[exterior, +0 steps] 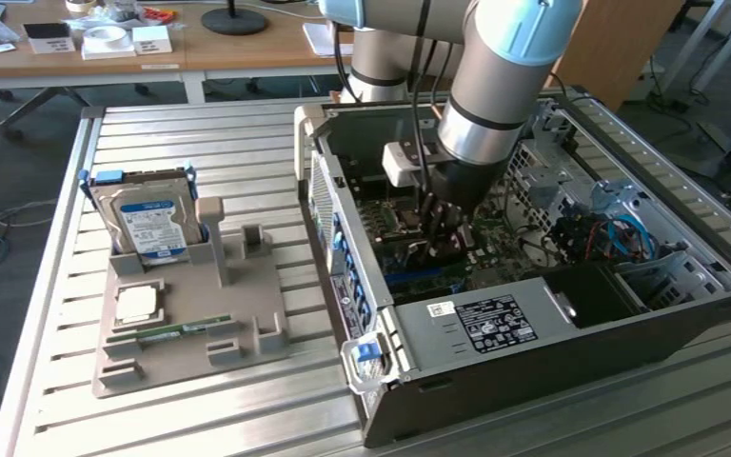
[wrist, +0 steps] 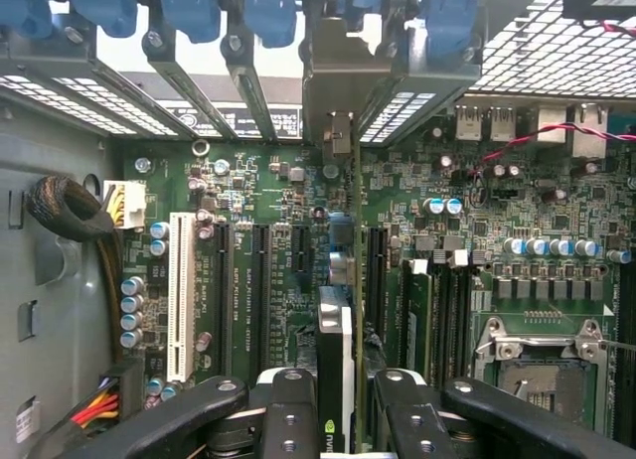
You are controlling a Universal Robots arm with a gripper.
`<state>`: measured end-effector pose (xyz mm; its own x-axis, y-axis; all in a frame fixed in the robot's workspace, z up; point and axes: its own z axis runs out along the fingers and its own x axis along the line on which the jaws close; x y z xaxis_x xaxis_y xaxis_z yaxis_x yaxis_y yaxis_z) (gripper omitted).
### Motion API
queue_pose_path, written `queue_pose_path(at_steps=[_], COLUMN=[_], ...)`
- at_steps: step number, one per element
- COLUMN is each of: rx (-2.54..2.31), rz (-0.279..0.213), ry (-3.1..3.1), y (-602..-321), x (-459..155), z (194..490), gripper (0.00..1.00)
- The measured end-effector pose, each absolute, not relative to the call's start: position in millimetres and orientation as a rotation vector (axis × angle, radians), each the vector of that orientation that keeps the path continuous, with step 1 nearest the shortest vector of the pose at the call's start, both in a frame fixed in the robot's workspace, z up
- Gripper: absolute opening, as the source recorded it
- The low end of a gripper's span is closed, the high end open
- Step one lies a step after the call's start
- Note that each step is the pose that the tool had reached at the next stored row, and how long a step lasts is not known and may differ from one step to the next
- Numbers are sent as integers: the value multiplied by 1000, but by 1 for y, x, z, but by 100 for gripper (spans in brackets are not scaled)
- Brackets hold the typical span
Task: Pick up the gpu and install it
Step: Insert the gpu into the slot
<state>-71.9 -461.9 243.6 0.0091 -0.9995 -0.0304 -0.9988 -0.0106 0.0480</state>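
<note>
The gpu point(wrist: 336, 345) stands on edge between my fingers, a thin dark card with a silver side, running lengthwise over the black expansion slots of the motherboard point(wrist: 467, 240). Its metal bracket point(wrist: 333, 76) reaches the case's rear slot openings. My gripper point(wrist: 348, 419) is shut on the card's upper edge. In the exterior view my gripper point(exterior: 448, 227) reaches down deep inside the open computer case point(exterior: 531, 328). I cannot tell whether the card's edge sits in a slot.
A white slot point(wrist: 181, 295), the bare CPU socket point(wrist: 542, 365) and a cable bundle point(wrist: 70, 216) flank the card. Blue latches point(wrist: 189, 7) line the rear. Outside the case, a grey holder point(exterior: 258, 328) carries a hard drive point(exterior: 149, 224), a chip point(exterior: 137, 303) and a green memory stick point(exterior: 178, 330).
</note>
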Motion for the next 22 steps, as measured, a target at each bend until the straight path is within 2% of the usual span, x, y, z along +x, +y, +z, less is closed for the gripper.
queue_pose_path(at_steps=[22], rx=[2222], rz=[-86], ry=[-2201], y=[-462], x=[-72], z=[240], gripper=[27])
